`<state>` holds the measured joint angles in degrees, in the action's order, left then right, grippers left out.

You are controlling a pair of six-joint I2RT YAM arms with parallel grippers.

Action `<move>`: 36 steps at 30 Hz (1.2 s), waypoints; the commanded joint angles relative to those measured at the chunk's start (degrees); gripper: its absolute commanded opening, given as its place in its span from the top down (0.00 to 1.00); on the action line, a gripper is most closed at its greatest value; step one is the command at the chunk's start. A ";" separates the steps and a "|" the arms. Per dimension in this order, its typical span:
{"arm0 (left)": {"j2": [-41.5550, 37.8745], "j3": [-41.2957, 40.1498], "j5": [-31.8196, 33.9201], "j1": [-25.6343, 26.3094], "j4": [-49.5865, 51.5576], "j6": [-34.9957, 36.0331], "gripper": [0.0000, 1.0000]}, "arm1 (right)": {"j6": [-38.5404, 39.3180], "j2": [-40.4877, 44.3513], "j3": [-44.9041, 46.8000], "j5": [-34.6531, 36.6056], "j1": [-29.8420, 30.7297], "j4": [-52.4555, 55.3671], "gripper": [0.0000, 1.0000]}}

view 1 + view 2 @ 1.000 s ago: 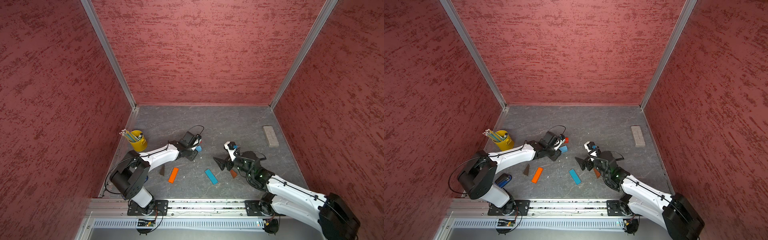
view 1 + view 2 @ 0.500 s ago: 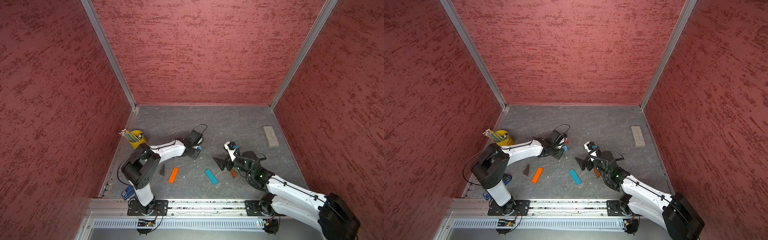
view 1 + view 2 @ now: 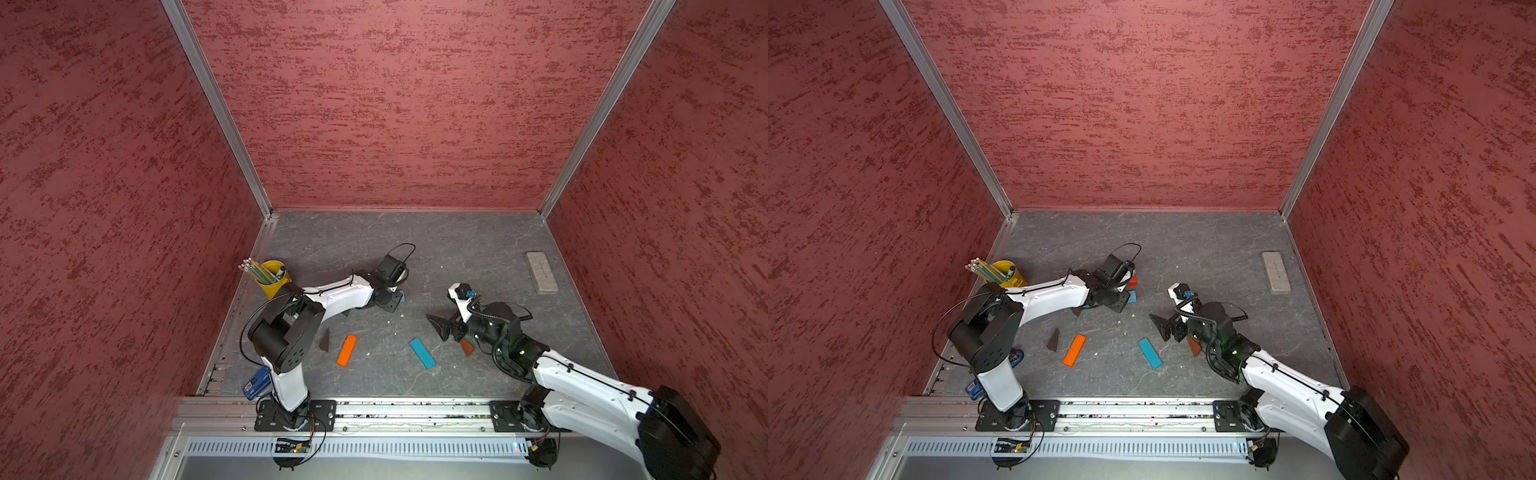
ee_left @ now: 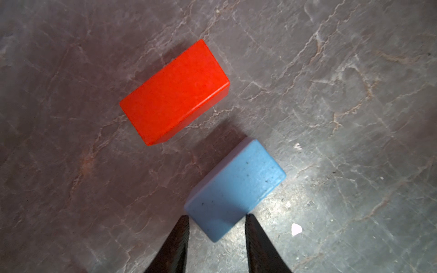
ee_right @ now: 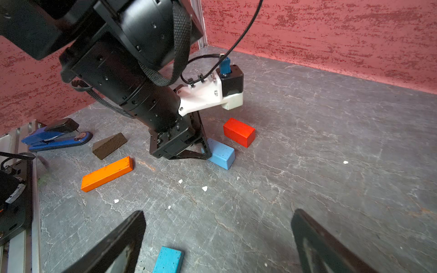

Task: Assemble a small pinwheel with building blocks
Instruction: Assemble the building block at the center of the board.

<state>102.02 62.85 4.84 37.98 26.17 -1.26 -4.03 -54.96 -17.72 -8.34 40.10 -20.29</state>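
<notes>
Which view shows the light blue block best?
Left wrist: the light blue block is close up and sharp, one end between the left gripper's jaws. Right wrist shows it partly behind that gripper. In both top views it is a mere sliver.

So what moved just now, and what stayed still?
The left arm raised its elbow, and the left pincer narrowed around the light blue block next to the red block. The right pincer, wide open, the orange bar and the blue bar stayed put.
</notes>
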 commanded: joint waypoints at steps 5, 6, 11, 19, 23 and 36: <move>1.30 1.23 0.70 -0.44 0.28 0.29 0.59 | -0.08 -0.06 0.44 -0.45 0.47 -2.03 0.01; 1.42 1.30 0.74 -0.45 0.13 0.29 0.59 | -0.01 -0.13 0.40 -0.46 0.44 -2.03 0.01; 1.86 1.65 0.70 -0.88 -0.33 0.04 0.59 | -0.08 -0.24 0.40 -0.46 0.47 -1.94 0.01; 2.73 2.71 0.56 -1.41 -0.59 0.61 0.59 | -0.03 -0.41 0.31 -0.45 0.50 -1.94 0.01; 3.10 3.23 0.53 -1.67 -0.64 0.90 0.59 | -0.03 -0.41 0.35 -0.45 0.48 -2.02 0.01; 4.24 4.82 0.03 -2.20 -0.85 0.22 0.60 | 0.08 -0.41 0.38 -0.53 0.46 -1.87 0.01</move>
<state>104.99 66.46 4.99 36.03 25.96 -1.04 -4.03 -55.27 -17.72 -8.34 40.10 -20.34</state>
